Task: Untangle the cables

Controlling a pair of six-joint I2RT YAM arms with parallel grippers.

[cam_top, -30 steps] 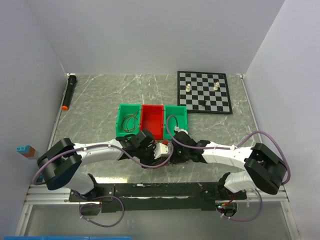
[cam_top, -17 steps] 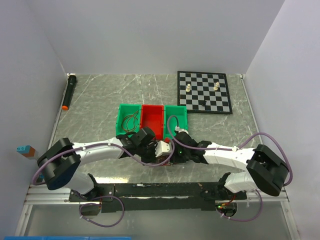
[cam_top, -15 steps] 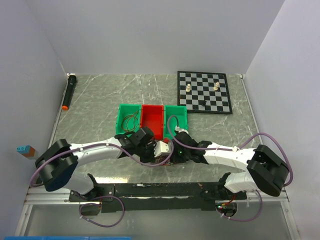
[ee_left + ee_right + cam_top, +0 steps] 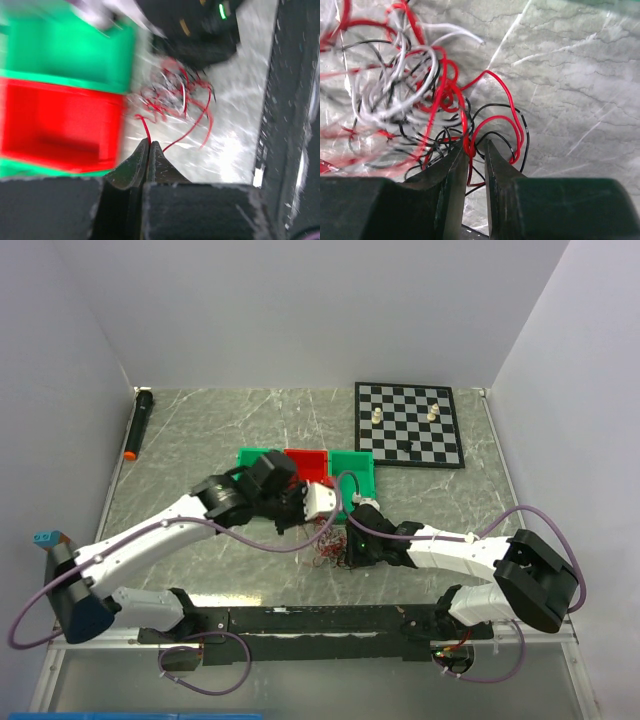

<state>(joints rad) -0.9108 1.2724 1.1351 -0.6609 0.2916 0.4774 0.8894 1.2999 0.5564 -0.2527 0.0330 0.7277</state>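
Observation:
The cables (image 4: 325,543) are a tangle of thin red, white and black wires on the marble table, just in front of the bins. My left gripper (image 4: 330,512) hangs above the bins' near edge. In the left wrist view it (image 4: 149,143) is shut on one red wire that runs from the tangle (image 4: 175,95). My right gripper (image 4: 345,552) lies low at the tangle's right side. In the right wrist view it (image 4: 476,150) is nearly closed, with red wire loops of the tangle (image 4: 415,95) pinched between the fingers (image 4: 455,170).
A red bin (image 4: 305,460) stands between two green bins (image 4: 252,456) (image 4: 354,468) behind the tangle. A chessboard (image 4: 408,425) with a few pieces lies back right. A black marker (image 4: 137,423) lies far left. A blue block (image 4: 48,538) sits at the left edge.
My left gripper has risen and pulled back toward the bins, drawing a red wire out of the tangle. The right gripper has stayed at the tangle.

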